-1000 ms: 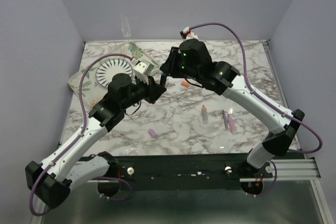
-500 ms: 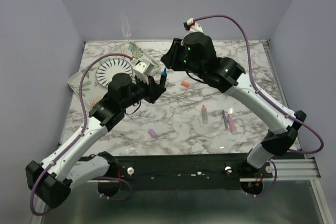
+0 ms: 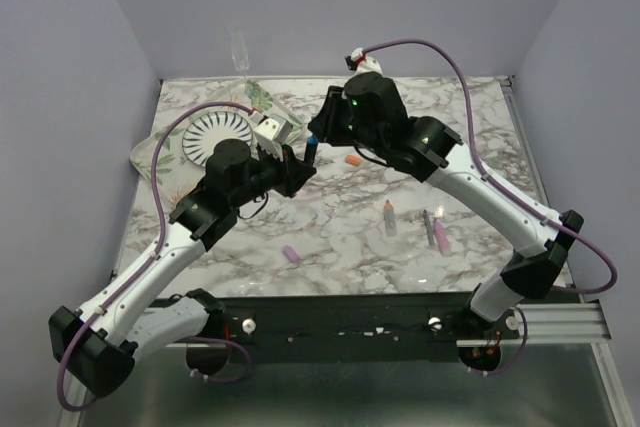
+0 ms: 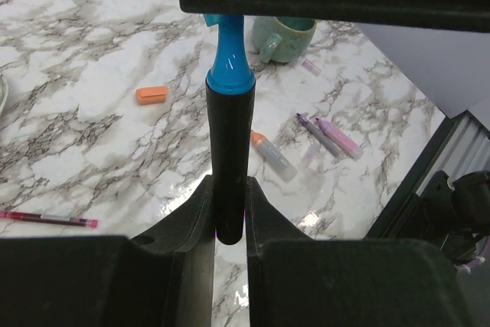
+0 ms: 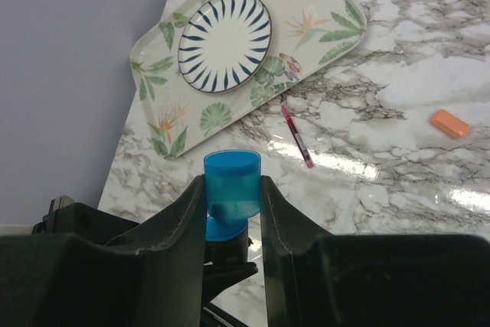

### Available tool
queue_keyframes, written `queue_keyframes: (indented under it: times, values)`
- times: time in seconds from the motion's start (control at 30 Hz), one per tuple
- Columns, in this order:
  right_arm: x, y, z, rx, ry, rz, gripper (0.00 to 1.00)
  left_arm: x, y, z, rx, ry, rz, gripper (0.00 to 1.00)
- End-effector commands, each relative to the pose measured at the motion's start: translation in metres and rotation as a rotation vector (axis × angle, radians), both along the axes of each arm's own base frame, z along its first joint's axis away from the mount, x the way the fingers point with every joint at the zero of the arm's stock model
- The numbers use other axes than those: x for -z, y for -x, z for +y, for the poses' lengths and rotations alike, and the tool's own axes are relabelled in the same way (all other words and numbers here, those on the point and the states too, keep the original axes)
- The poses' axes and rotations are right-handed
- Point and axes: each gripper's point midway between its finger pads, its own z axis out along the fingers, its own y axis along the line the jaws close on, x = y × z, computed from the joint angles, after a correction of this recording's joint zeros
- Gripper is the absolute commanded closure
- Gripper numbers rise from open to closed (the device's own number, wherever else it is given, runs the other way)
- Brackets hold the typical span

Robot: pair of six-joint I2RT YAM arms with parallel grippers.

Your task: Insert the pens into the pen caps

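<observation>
You're facing a glossy white marble-patterned table point(image 3: 340, 237) with grey veins, boxed in on three sides by plain lavender walls point(image 3: 350, 7), soft glare on its top, a dark strip point(image 3: 340, 312) and silver rail point(image 3: 570, 324) along its near edge.

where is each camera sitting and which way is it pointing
Top external: above and behind, looking down on the marble table; left arm and right arm show.
Left wrist: wrist-mounted, looks past the left tool, gripping the black marker, out across the table.
Right wrist: wrist-mounted, looks past the right tool, holding the blue cap, down toward the tray.
Shared: the orange cap appears in all three.
</observation>
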Motion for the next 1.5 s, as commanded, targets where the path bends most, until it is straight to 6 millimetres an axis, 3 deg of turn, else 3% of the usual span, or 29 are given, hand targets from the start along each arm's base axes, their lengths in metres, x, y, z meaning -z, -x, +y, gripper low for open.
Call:
queue_keyframes:
  times: [0.0, 0.23, 0.4, 0.6, 1.13, 1.3, 1.47]
  values:
    - [-0.011, 0.01, -0.002, -0.015, -0.035, -0.014, 0.99, 0.0, -0.001, 0.001, -0.002, -0.004, -0.006, 1.0]
    - [-0.012, 0.015, 0.0, -0.022, -0.042, -0.017, 0.99, 0.001, -0.003, 0.001, -0.007, -0.001, 0.002, 1.0]
    - [0.001, 0.02, 0.007, -0.011, -0.026, -0.006, 0.99, -0.004, -0.003, 0.0, -0.008, 0.018, -0.005, 1.0]
    - [0.022, 0.021, 0.01, 0.022, 0.019, 0.01, 0.99, -0.02, -0.004, 0.0, -0.016, 0.064, -0.04, 1.0]
    - [0.041, 0.03, 0.011, 0.083, 0.159, -0.014, 0.99, -0.037, -0.022, 0.023, -0.176, 0.091, -0.088, 1.0]
    - [0.041, 0.032, 0.018, 0.057, 0.136, -0.014, 0.99, -0.049, -0.024, 0.022, -0.177, 0.118, -0.11, 1.0]
    - [0.057, 0.035, 0.021, 0.044, 0.133, -0.007, 0.99, -0.062, -0.024, 0.02, -0.174, 0.161, -0.127, 1.0]
